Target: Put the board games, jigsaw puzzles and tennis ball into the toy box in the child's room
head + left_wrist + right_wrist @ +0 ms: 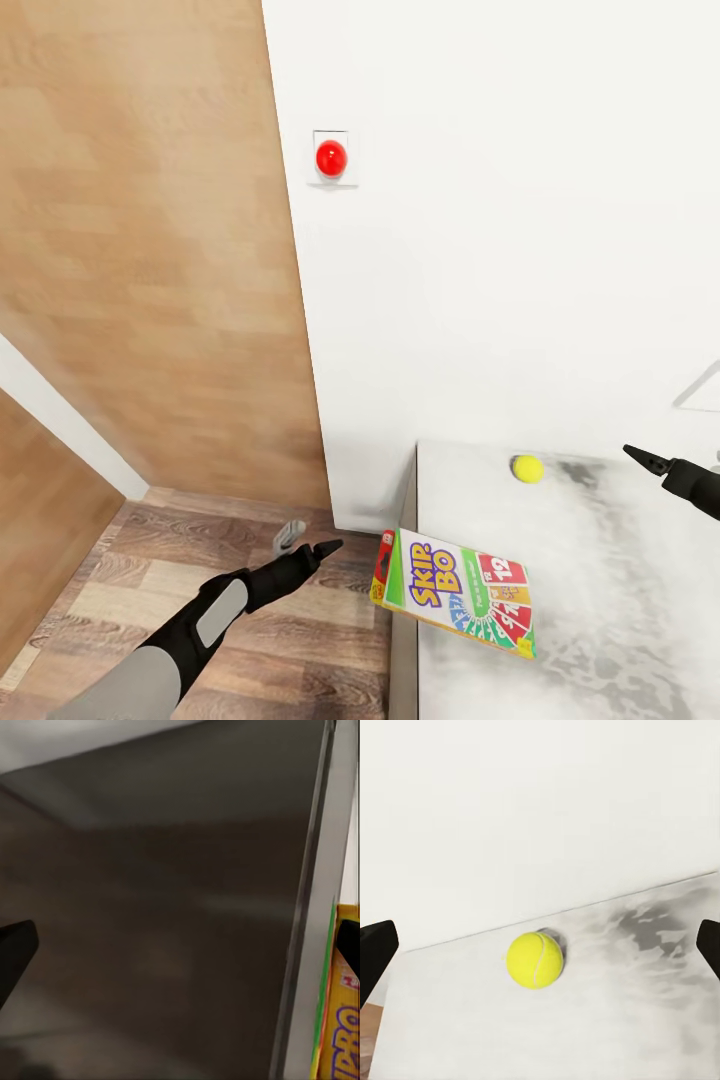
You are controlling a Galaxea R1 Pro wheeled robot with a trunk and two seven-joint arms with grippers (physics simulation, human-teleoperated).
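Observation:
A yellow tennis ball rests on the pale grey table close to the white wall. My right gripper hovers to the ball's right and points at it. It is open, its fingers wide apart with the ball in line between them but some way off. A Skip-Bo board game lies tilted with one end hanging over the table's left edge. My left gripper is open over the floor, just left of that box and holding nothing. The toy box and jigsaw puzzles are out of view.
A red round button is mounted high on the white wall. A wood-panelled surface fills the left side, with wood-plank floor below it. The table's left edge drops straight to the floor beside my left arm.

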